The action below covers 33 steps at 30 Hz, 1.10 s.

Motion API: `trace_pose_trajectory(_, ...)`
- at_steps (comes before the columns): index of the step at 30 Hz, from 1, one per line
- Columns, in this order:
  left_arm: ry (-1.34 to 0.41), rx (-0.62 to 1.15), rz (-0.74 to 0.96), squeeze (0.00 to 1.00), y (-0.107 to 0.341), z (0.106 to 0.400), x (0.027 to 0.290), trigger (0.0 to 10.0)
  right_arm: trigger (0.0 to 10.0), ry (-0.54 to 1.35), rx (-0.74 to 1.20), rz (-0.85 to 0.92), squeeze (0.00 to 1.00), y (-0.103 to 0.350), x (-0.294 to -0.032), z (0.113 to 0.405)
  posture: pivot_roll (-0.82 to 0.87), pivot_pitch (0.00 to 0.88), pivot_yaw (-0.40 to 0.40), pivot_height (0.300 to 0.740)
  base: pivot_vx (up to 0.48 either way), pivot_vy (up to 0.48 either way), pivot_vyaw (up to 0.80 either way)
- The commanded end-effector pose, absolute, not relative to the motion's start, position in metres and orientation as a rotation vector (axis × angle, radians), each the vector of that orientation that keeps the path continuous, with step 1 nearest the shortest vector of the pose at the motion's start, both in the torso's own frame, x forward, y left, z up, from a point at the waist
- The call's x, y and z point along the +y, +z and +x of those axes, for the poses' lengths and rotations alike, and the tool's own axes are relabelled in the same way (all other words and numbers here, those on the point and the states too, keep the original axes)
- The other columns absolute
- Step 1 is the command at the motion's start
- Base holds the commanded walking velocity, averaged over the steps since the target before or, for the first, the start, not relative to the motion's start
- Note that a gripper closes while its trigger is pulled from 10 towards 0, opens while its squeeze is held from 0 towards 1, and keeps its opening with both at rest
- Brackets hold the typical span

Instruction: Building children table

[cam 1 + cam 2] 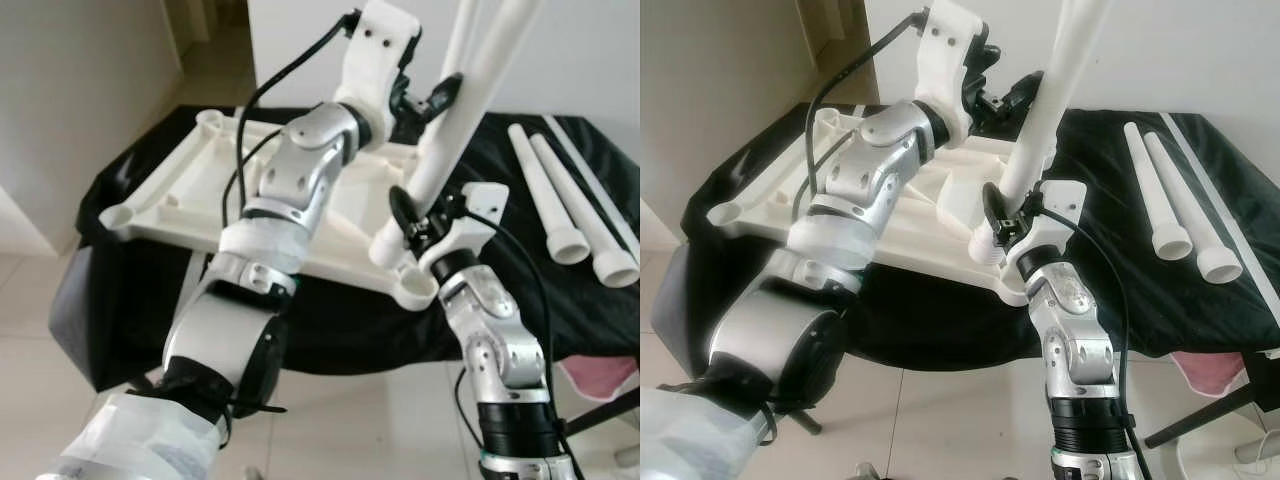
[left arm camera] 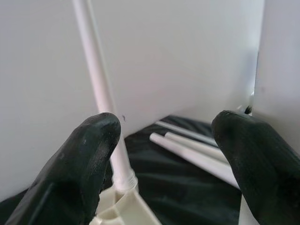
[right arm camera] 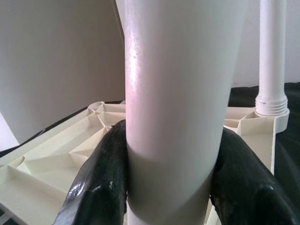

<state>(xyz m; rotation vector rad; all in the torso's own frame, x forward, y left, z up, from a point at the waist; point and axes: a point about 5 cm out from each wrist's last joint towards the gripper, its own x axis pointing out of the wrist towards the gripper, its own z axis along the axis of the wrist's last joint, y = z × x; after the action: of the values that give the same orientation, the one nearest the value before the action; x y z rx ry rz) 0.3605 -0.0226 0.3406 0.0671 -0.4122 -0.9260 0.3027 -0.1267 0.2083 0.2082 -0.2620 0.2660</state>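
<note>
- The right gripper (image 1: 1002,224) is clamped on a white table leg (image 1: 452,135), low down near its threaded end.
- The left gripper (image 1: 432,100) sits higher beside the same leg, fingers spread, holding nothing.
- The leg stands tilted at the near corner socket (image 1: 415,283) of the upturned tabletop (image 1: 180,180) (seating looks unfinished); next it likely needs straightening and pressing home.
- Spare legs (image 1: 560,205) lie well apart on the black cloth (image 1: 600,310); the socket sits near the table's front edge.

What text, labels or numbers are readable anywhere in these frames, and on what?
None readable.
Upturned tabletop: plain cream plastic, no markings.
Leg held by the right end effector: plain white.
Loose legs on the black cloth: plain white.
Left end effector and arm housings: no legible label or number.
Wall: blank apart from a tiny dark speck.
</note>
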Motion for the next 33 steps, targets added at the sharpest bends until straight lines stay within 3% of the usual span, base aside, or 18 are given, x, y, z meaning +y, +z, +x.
trace_pose_trajectory(1, -1.014, -0.489, 0.067, 0.00, 0.360, 0.343, -0.043, 10.0, 10.0, 0.316, -0.226, 0.200, 0.00, 0.205, -0.114, 0.304, -0.09, 0.028, 0.015, 0.740, 0.000, 0.000, 0.00)
trace_pose_trajectory(17, -1.006, -0.514, 0.067, 0.00, 0.367, 0.343, -0.051, 10.0, 10.0, 0.309, -0.238, 0.194, 0.00, 0.205, -0.116, 0.306, -0.08, 0.022, 0.016, 0.740, 0.000, 0.000, 0.00)
trace_pose_trajectory(20, -0.860, -0.436, 0.150, 0.00, 0.340, 0.368, -0.032, 10.0, 10.0, 0.289, -0.257, 0.193, 0.00, 0.209, -0.118, 0.305, -0.09, 0.024, 0.015, 0.740, 0.000, 0.000, 0.00)
trace_pose_trajectory(33, -0.801, -0.329, 0.038, 0.00, 0.305, 0.377, -0.009, 10.0, 10.0, 0.248, -0.272, 0.203, 0.00, 0.213, -0.124, 0.302, -0.09, 0.029, 0.006, 0.740, 0.000, 0.000, 0.00)
